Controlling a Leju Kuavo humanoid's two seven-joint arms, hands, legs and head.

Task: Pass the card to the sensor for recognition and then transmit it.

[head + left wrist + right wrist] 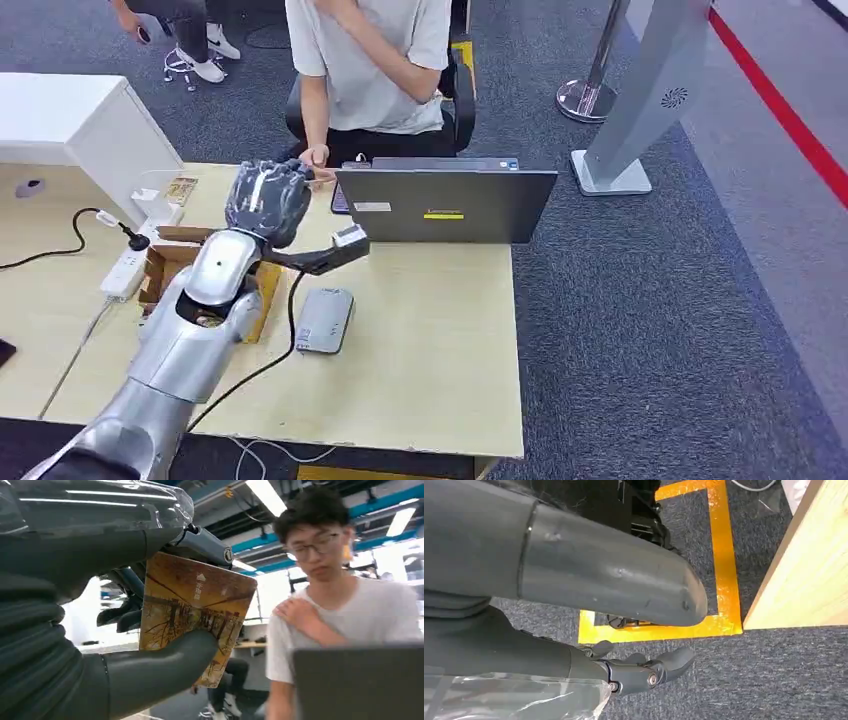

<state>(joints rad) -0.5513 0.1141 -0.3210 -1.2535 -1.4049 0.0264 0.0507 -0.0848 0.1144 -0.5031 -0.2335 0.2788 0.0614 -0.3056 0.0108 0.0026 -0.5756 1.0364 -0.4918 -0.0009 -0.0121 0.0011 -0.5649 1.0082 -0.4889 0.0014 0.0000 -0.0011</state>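
Left wrist view: raised left hand around card.

Even, bright indoor light fills the head view, with only soft, short shadows on the pale wooden table beneath the open grey laptop. The picture there is sharp in the middle and slightly bent toward its edges.

In the left wrist view, long white ceiling strip lights shine overhead. Behind the person in the pale T-shirt, the background is washed out to near white, probably glare from windows. That person is soft with blur. The clear plastic wrap above carries bright streaked reflections.

The right wrist view is evenly lit; the thick grey thumb nearest the lens is slightly soft.
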